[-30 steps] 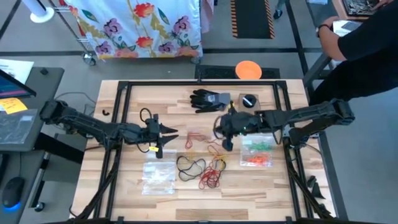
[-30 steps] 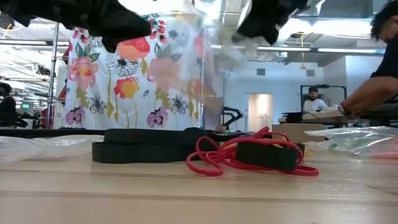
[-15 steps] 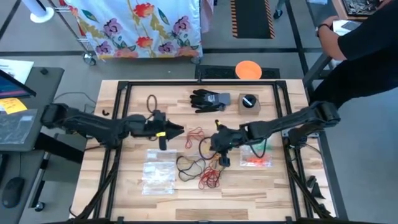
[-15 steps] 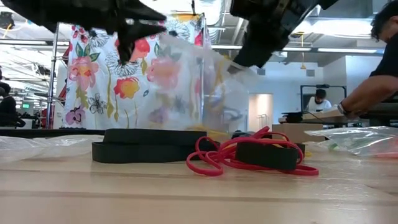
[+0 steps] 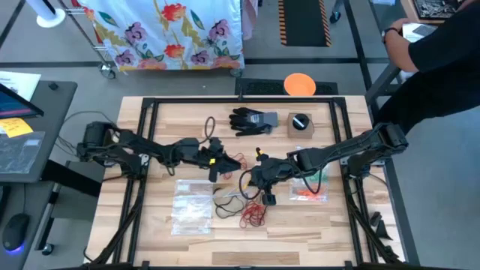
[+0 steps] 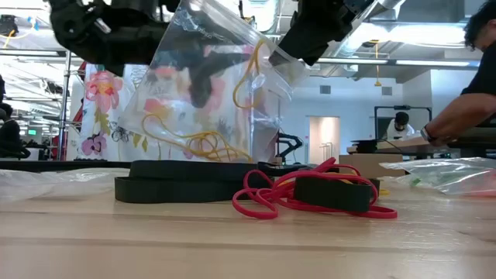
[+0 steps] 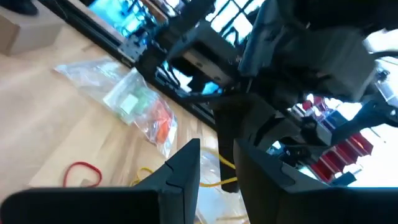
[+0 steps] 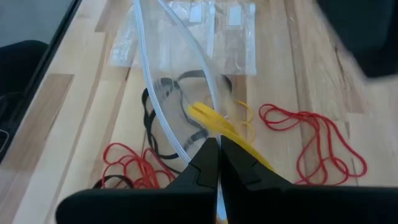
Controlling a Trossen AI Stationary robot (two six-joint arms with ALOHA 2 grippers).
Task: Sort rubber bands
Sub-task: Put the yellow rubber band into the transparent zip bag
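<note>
A clear plastic bag with yellow rubber bands in it hangs over the middle of the table. My right gripper is shut on it. My left gripper reaches in level from the table's left, just far of the bag, its fingers apart with nothing between them. Through the bag, the low view shows them as a dark shape. Red rubber bands and black rubber bands lie loose on the wood below. My right gripper pinches the bag's rim between its two fingers, slanting down from the table's right. One yellow band lies against the bag's wall beside the fingertips. The bag hangs below the fingers, clear of the table. My left gripper: whether it touches the bag I cannot tell.
A bag of green and orange bands lies at the right. More clear bags lie at the near left. A black glove and a small box sit at the far side. A person stands beyond the right edge.
My left gripper has moved toward the table's right, toward the bag, has sunk a little and has rolled about its own length. My right gripper has carried the bag toward the near and left and downward. The bag now hangs lower, spread wider in the low view.
</note>
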